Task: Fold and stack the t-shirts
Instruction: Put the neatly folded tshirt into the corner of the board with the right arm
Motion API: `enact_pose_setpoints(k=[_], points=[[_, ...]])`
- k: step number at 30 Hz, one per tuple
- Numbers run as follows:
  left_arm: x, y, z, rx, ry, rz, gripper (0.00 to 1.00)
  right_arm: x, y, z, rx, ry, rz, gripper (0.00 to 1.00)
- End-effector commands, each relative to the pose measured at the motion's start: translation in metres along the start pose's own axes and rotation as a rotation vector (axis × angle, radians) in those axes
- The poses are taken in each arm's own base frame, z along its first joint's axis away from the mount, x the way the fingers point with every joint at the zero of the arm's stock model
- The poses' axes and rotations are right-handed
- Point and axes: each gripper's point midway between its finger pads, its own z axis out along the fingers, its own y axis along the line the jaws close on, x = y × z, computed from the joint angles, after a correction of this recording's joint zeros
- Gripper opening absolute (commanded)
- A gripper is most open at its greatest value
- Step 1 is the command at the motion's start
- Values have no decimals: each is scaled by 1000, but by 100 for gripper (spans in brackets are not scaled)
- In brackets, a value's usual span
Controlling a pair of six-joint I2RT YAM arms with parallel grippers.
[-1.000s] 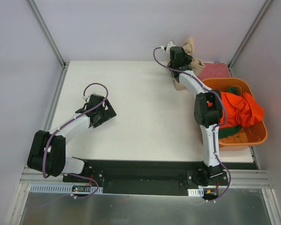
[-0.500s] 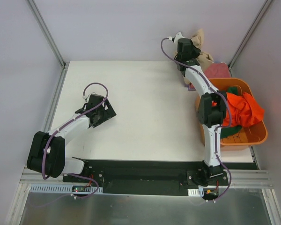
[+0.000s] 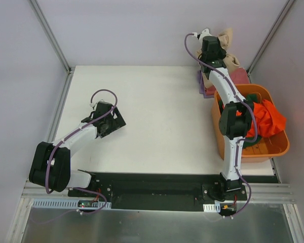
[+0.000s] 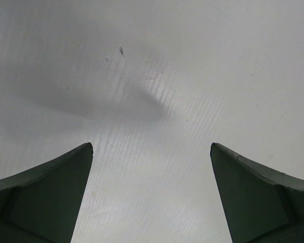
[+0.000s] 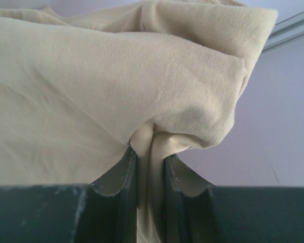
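My right gripper (image 3: 216, 46) is shut on a bunched fold of the beige t-shirt (image 3: 227, 49), held up at the far right corner of the table; in the right wrist view the beige cloth (image 5: 116, 86) fills the frame, pinched between the fingers (image 5: 122, 177). Under it lie a lavender t-shirt (image 3: 203, 85) and a dusty red t-shirt (image 3: 239, 77) on the table. A bright orange t-shirt (image 3: 266, 117) and a dark green t-shirt (image 3: 252, 97) lie in the tub. My left gripper (image 3: 113, 125) is open and empty over bare table (image 4: 157, 101) at the left.
A rigid orange plastic tub (image 3: 273, 149) stands at the right edge of the white table (image 3: 157, 121). Metal frame posts (image 3: 50, 35) rise at the far corners. The black base rail (image 3: 157, 188) runs along the near edge.
My right gripper has moved right and toward the far corner with the beige t-shirt, uncovering the lavender shirt beneath. The left arm has not moved.
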Motion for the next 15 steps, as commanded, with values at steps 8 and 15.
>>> enact_pose_setpoints(k=[8, 15], points=[[-9, 0, -7, -5, -12, 25, 99, -4, -32, 12, 30, -22, 171, 0], [-10, -2, -6, -12, -2, 20, 99, 26, -21, 45, 10, 24, 225, 0]])
